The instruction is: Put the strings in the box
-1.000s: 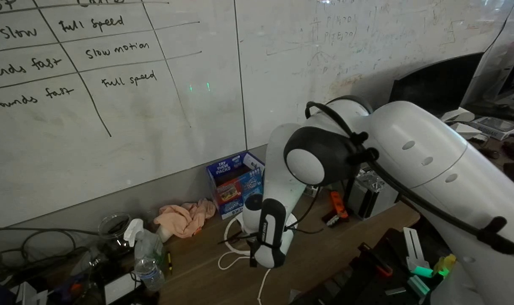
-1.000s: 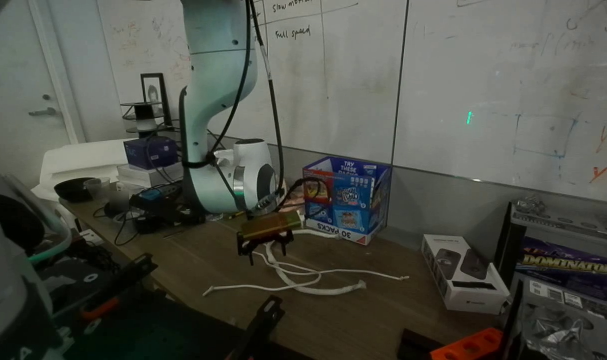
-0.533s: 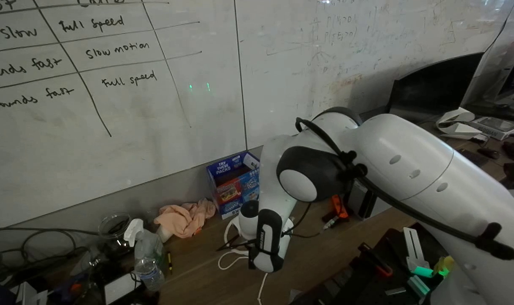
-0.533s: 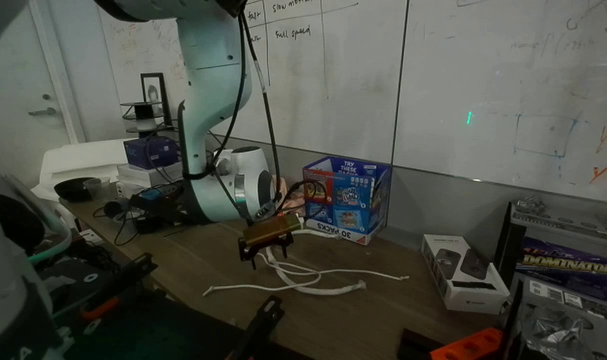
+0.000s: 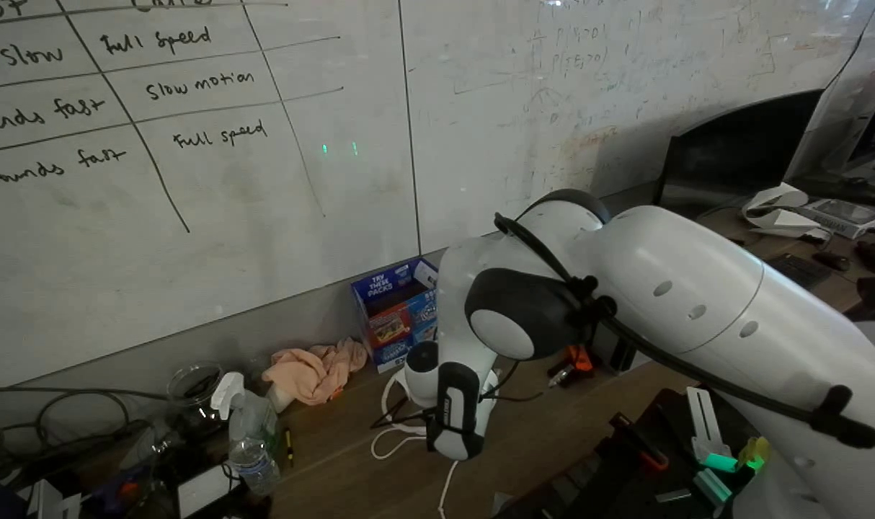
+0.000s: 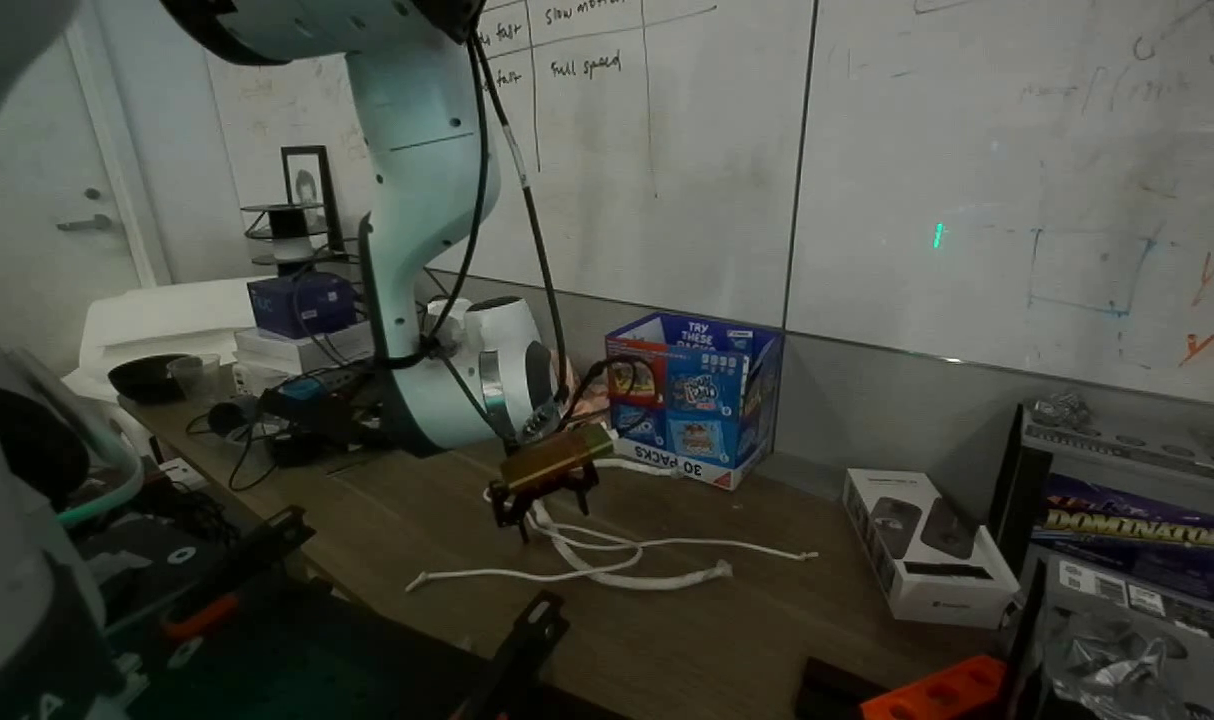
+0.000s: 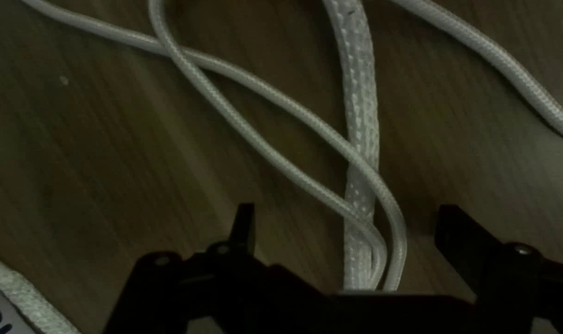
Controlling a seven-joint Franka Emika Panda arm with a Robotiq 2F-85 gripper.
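Note:
The strings, several white cords of differing thickness, lie in loose crossing loops on the wooden table; the thick braided cord (image 6: 662, 582) curves toward an exterior view's camera. In the wrist view, that thick cord (image 7: 361, 102) and two strands of thin cord (image 7: 281, 162) run between the spread fingers of my gripper (image 7: 346, 218). Nothing is clamped. An exterior view has the gripper (image 6: 554, 515) tilted, just above the far part of the strings. The box (image 6: 705, 385), blue with printed snack pictures and an open top, stands behind against the wall; my arm partly covers the box (image 5: 391, 328) in an exterior view.
A pinkish cloth (image 5: 318, 371) lies beside the box, with a spray bottle (image 5: 250, 422) nearer. A white package (image 6: 927, 550) and a grey device (image 6: 1137, 530) stand on the table's far side from them. A black rail (image 6: 522, 650) rises at the front edge.
The arm has come down somewhat, and the gripper has shifted slightly toward the strings and turned a little. Strings and box have stayed in place; the jaws remain apart.

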